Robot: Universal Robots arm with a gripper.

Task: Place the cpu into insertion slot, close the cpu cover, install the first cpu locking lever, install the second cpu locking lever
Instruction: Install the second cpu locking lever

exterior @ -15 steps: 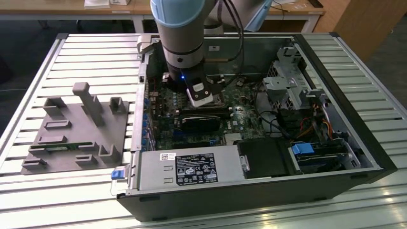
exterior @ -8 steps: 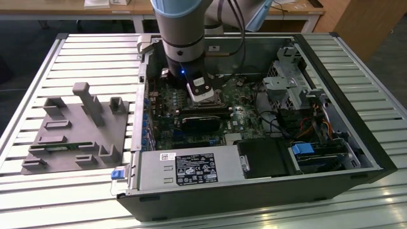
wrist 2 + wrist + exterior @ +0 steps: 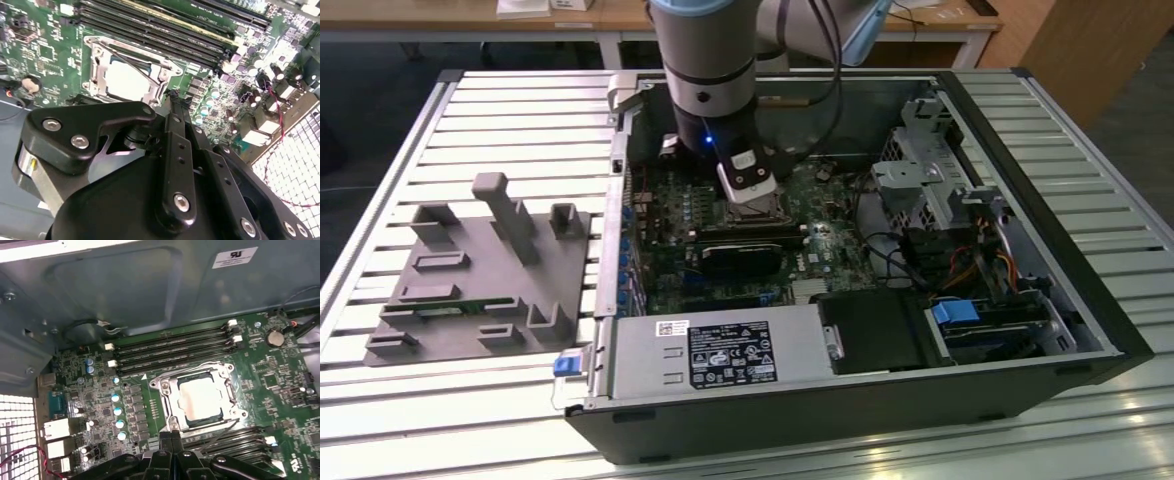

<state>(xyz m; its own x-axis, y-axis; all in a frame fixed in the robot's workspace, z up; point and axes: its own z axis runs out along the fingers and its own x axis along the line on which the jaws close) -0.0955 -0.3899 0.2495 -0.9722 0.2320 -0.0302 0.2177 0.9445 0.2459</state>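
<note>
cpu seated, cover down, gripper at the socket edge

the cpu (image 3: 201, 397) lies flat in the insertion slot (image 3: 231, 390) on the green motherboard (image 3: 280, 375), its pale metal top showing through the window of the cpu cover (image 3: 170, 395), which is folded down around it. in the first wrist view thin wire levers (image 3: 212, 364) run along the frame's sides; whether they are hooked home cannot be told. the gripper (image 3: 171, 436) hangs just beside the socket's near edge, fingers drawn together to a narrow point with nothing visibly held between them. in the exterior view the arm stands inside the open computer case (image 3: 1067, 330), with a grey fixture tray (image 3: 467, 270) well apart on the slatted table (image 3: 414, 420).

the risk, as judged here: a push that slips off the thin lever could scrape the nearby capacitors or memory slots (image 3: 170, 347), and an off-line press could bend the lever or leave the cover unlatched.

count: one cpu, one socket, one cover, one gripper; four long memory slots on the far side of the socket.
</note>
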